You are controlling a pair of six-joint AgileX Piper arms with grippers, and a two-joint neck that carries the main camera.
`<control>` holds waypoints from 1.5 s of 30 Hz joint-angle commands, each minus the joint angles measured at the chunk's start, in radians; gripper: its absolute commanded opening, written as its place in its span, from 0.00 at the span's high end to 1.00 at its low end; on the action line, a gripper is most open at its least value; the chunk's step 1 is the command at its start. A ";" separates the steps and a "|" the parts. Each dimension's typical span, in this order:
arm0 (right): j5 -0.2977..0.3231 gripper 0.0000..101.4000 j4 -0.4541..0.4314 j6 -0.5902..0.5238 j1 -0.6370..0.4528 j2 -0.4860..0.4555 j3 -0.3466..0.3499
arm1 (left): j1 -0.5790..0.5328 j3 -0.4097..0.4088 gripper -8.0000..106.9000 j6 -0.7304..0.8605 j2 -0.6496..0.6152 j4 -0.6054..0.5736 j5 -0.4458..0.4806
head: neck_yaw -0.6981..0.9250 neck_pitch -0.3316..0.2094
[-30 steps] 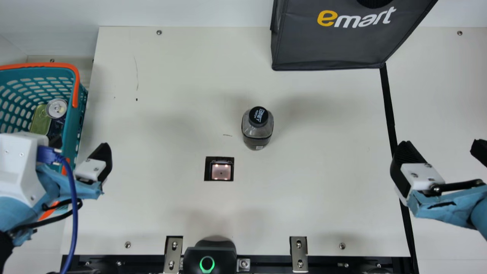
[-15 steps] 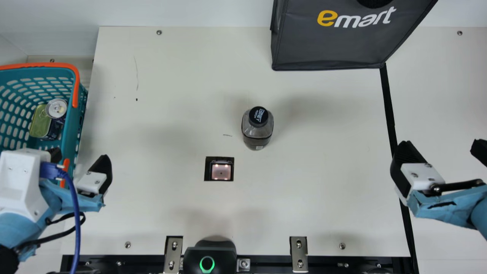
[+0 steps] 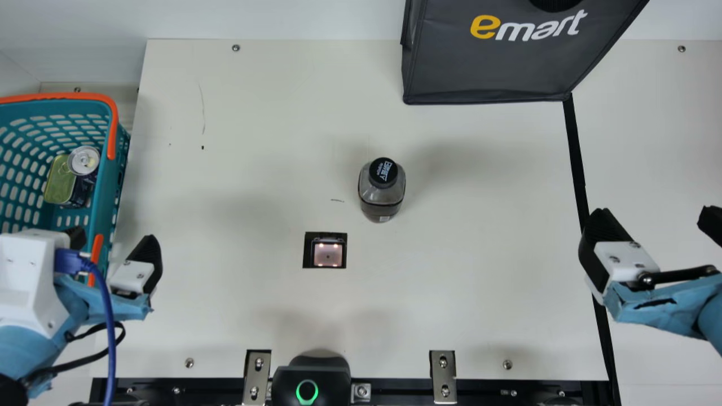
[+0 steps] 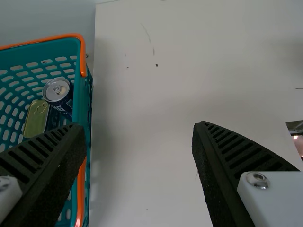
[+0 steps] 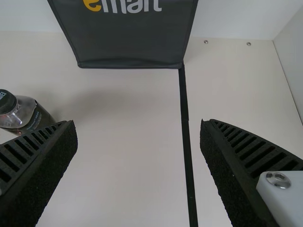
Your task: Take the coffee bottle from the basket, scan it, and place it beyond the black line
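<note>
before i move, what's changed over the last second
The left gripper has drawn back toward the robot, uncovering more of the flat tin in the basket. Nothing was taken hold of or let go. The coffee bottle, the right gripper and the dark bag stayed where they were.

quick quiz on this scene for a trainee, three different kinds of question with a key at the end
1. Where does the coffee bottle stand?
a) in the grey bag
b) on the table, short of the black line
c) on top of a can
2. True or false: the left gripper is open.
3. Fill in: the round can and the flat tin are inside the ____.

Key: 1 b; 2 true; 3 basket
</note>
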 commanded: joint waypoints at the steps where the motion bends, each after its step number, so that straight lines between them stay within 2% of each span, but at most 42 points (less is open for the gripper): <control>1: 0.000 0.10 0.000 0.000 0.000 0.000 0.000 | -0.003 0.001 0.15 -0.009 -0.002 0.007 0.001 | 0.002 -0.026; 45: -0.002 0.10 -0.001 0.001 0.002 0.001 0.000 | -0.010 0.000 0.15 -0.033 -0.003 0.025 0.002 | 0.002 -0.026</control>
